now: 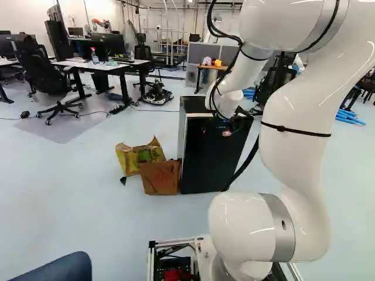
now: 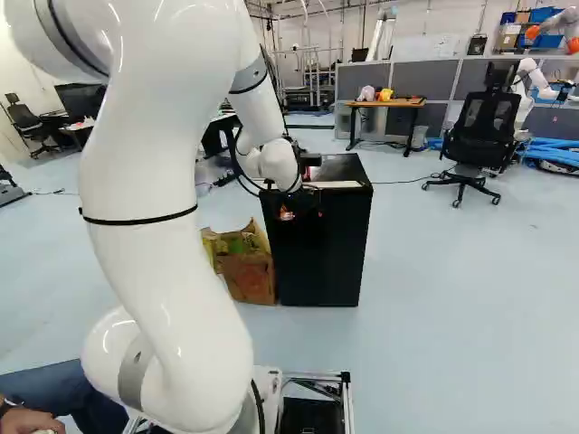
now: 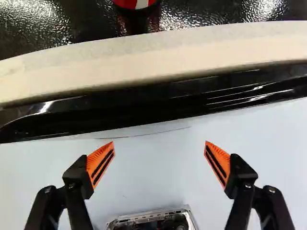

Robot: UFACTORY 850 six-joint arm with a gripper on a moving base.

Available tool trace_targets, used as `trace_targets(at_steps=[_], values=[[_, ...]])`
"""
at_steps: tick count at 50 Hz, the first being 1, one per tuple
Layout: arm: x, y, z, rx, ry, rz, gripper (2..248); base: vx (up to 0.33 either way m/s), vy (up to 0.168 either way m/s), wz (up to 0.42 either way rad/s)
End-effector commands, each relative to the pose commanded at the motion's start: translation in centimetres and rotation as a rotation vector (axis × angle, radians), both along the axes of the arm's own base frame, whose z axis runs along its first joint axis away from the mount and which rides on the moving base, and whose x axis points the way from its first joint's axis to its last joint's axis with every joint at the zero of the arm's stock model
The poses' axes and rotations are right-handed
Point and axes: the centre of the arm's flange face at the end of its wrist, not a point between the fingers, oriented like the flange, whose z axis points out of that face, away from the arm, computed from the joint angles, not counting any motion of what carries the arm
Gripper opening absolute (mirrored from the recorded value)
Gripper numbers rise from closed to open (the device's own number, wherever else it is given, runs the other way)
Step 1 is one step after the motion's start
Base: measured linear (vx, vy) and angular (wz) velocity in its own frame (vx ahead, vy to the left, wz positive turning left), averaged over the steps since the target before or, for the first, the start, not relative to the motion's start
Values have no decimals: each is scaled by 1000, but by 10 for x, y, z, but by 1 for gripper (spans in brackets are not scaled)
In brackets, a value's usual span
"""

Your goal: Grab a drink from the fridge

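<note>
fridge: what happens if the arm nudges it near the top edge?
Fridge probably won't flex: boxy, straight-sided body. Likely heavy, judging by its bulk, so a light nudge may not shift it. It's taller than wide, so a hard push up high could rock it and might upset the red-and-white item on top.

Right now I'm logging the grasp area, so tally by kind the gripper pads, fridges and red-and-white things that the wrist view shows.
Orange pads: 2
Fridge: 1
Red-and-white thing, only partly seen: 1
Total: 4
</note>
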Motion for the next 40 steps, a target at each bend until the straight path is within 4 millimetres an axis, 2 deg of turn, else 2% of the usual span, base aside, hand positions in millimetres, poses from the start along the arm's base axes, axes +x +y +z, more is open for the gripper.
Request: trace_targets(at_steps=[40], values=[[3,5,2,-5,-36,12,247,0,0,0]])
